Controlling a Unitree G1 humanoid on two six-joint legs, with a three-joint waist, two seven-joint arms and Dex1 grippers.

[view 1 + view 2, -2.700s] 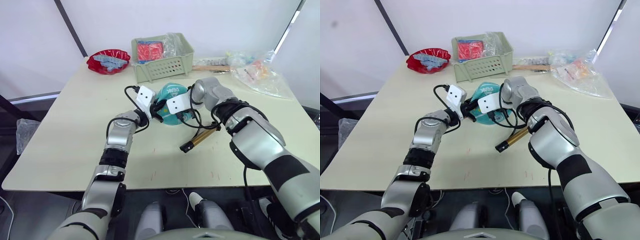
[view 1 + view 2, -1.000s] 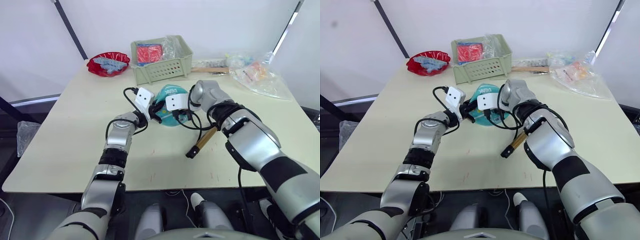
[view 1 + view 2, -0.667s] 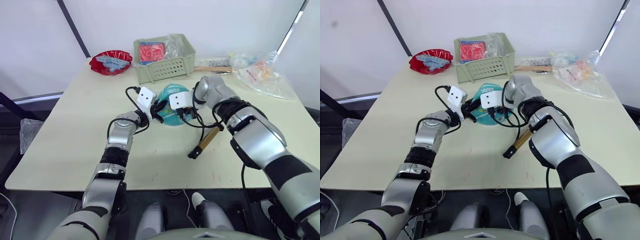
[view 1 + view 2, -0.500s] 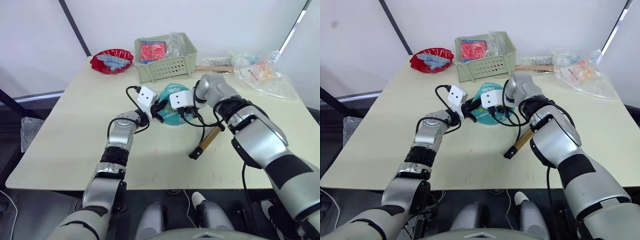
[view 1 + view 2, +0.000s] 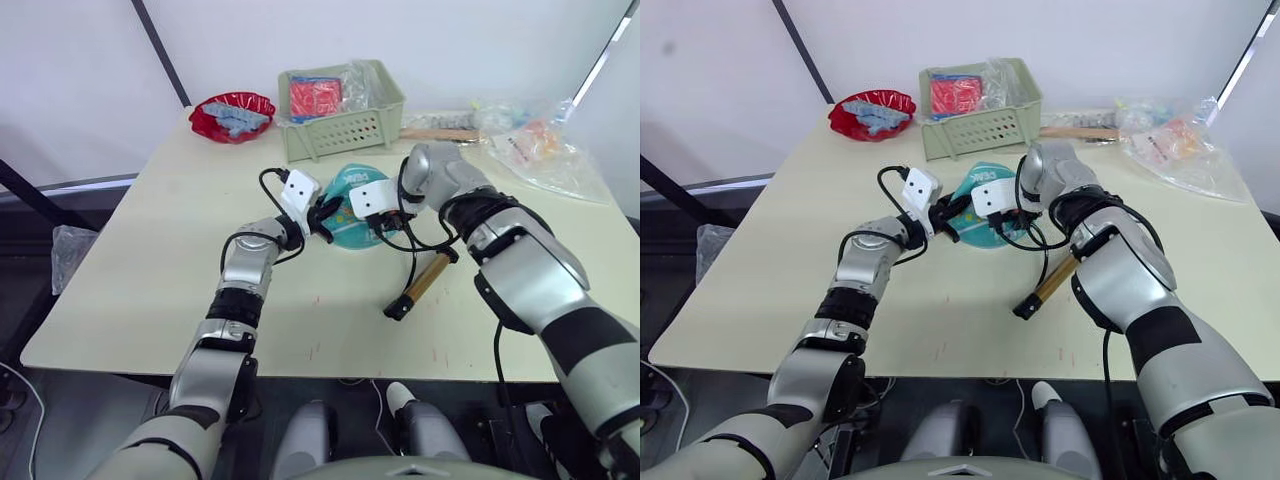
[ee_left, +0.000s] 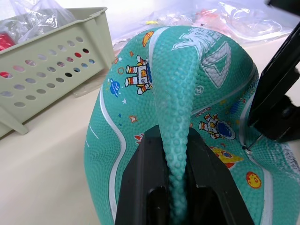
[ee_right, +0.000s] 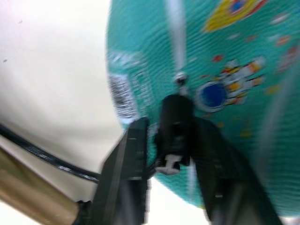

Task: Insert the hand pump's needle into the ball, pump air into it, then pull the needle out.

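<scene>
Two grippers meet at the ball just above the middle of the head-camera frame, on the pale table. The left gripper has its black fingers narrowed onto a raised fold of the ball's teal skin, pinching it so the soft, under-filled ball is held steady. The right gripper comes in from the frame's right side and has its fingers opening around the black fitting of the needle; in the right wrist view the thin metal tip sits at, or just off, a small spot on the ball's surface that looks like the valve, but whether it has entered I cannot tell. The left wrist view shows the same tip at the ball's skin near the right edge of the picture.

The hand pump lies loose on the table below and right of the ball, near the centre-right of the frame, its gold barrel angled and its black hose looping up to the right gripper. A green basket and a red bowl stand higher in the frame, well apart from the work.

My reading is that insertion is the step in hand, and pumping has not begun. The next move calls for a straight push of the needle along its own axis into the valve while the left pinch resists, since a sideways load could bend the pin or let it skid over the pebbled rubber
</scene>
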